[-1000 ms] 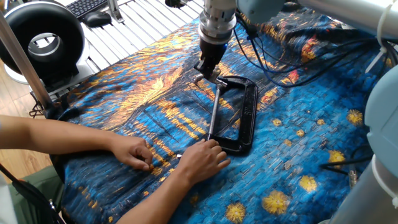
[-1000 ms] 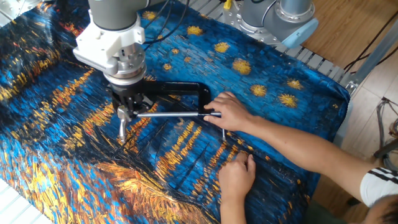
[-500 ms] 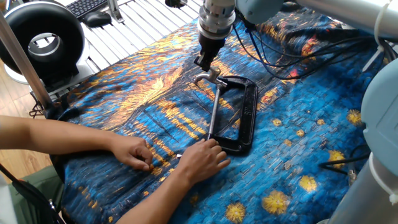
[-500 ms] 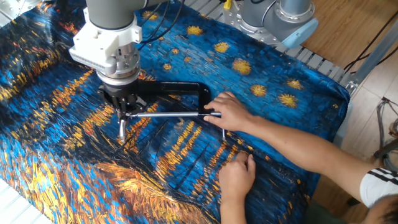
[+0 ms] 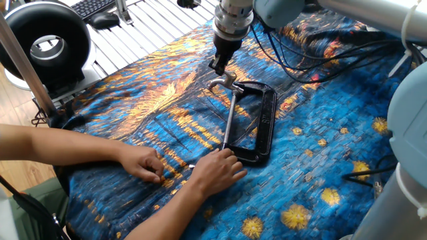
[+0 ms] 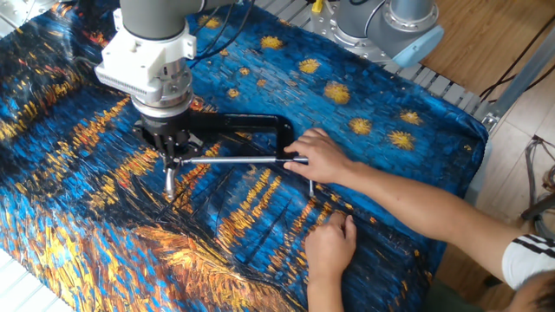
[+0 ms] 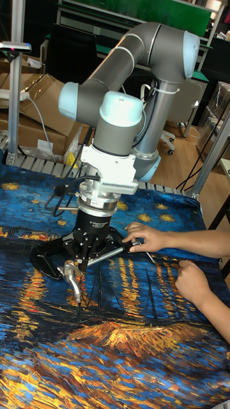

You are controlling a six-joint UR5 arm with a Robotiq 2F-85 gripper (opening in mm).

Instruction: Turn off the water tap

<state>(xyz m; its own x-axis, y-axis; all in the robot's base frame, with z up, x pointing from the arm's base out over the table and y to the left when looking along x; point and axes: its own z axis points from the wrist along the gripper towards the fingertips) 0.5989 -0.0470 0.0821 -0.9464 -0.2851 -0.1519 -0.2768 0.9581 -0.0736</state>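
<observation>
The claw [image 5: 219,67] is seen pointing straight down, just above the water tap [image 5: 224,83]; a small gap shows between its tips and the tap in one fixed view, and nothing is held in it. Its fingers are shut together. Directly below the claw, the water tap [image 7: 70,273] lies as a small shiny silver handle with curved arms, joined to the end of a long silver rod [image 6: 234,159]. From the tap the rod runs away from the claw into a black C-clamp [image 5: 263,123], which lies flat on the bench beside and beyond the claw. At the far end of the rod from the claw, a person's hand [image 6: 323,158] is pressed on the clamp, and a second hand [image 6: 329,240] is laid flat on the cloth further off. The bench is covered by a blue and orange painted cloth [image 6: 364,104].
</observation>
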